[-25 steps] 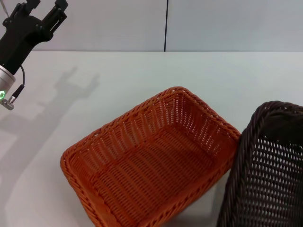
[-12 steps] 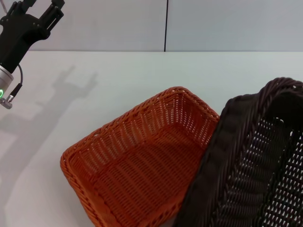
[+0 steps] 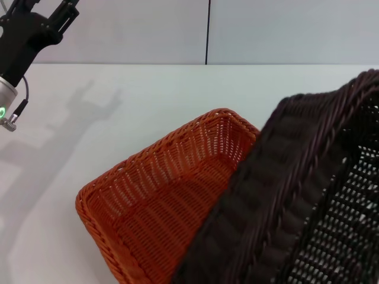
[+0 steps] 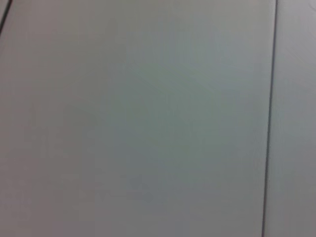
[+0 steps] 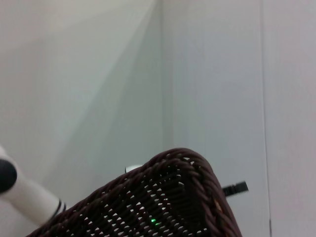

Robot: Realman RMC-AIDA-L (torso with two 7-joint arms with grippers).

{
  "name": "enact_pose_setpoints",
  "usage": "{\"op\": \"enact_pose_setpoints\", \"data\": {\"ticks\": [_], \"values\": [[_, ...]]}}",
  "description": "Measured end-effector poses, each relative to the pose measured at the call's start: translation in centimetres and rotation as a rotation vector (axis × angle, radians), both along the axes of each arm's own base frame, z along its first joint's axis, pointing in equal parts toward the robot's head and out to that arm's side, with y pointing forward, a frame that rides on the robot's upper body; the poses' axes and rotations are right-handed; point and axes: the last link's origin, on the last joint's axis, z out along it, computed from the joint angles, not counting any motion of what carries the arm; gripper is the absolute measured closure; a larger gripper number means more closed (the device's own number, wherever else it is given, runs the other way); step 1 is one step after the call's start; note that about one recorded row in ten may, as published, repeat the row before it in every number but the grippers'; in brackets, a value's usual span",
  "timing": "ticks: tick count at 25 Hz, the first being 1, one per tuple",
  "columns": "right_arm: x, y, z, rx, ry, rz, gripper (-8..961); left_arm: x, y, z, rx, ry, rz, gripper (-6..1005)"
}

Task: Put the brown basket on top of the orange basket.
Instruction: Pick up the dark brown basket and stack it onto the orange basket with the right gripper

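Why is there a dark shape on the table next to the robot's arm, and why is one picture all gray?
Head view: the dark shape is the left gripper's shadow on the white table. Left wrist view: only a blurry gray wall with thin seams. Right wrist view: the brown basket looms close.

brown basket (image 3: pixel 296 195) now much larger at lower right of frame, covering more of orange basket (image 3: pixel 154 201), left pincer (image 3: pixel 37 7) slightly higher at upper left

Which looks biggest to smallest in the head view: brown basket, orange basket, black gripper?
1. brown basket, though it is nearest the camera, so its true size is unsure.
2. orange basket, partly covered.
3. left gripper, raised far left.
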Motion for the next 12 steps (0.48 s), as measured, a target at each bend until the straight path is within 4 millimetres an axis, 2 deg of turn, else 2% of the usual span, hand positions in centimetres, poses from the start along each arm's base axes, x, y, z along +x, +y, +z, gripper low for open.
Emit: {"op": "enact_pose_setpoints", "data": {"ticks": [2, 3, 7, 12], "values": [[-0.2, 0.0, -1.7, 0.014, 0.088, -0.021, 738, 0.3, 0.2, -0.1, 0.009, 0.012, -0.007, 186], [-0.2, 0.0, -1.7, 0.014, 0.088, -0.021, 736, 0.3, 0.2, -0.1, 0.009, 0.012, -0.007, 185], [-0.9, -0.2, -4.1, 0.078, 0.196, -0.048, 729, 1.2, 0.8, -0.5, 0.020, 0.039, -0.023, 185], [-1.2, -0.5, -5.9, 0.101, 0.302, -0.071, 721, 2.0, 1.5, -0.6, 0.038, 0.061, -0.036, 185]]}}
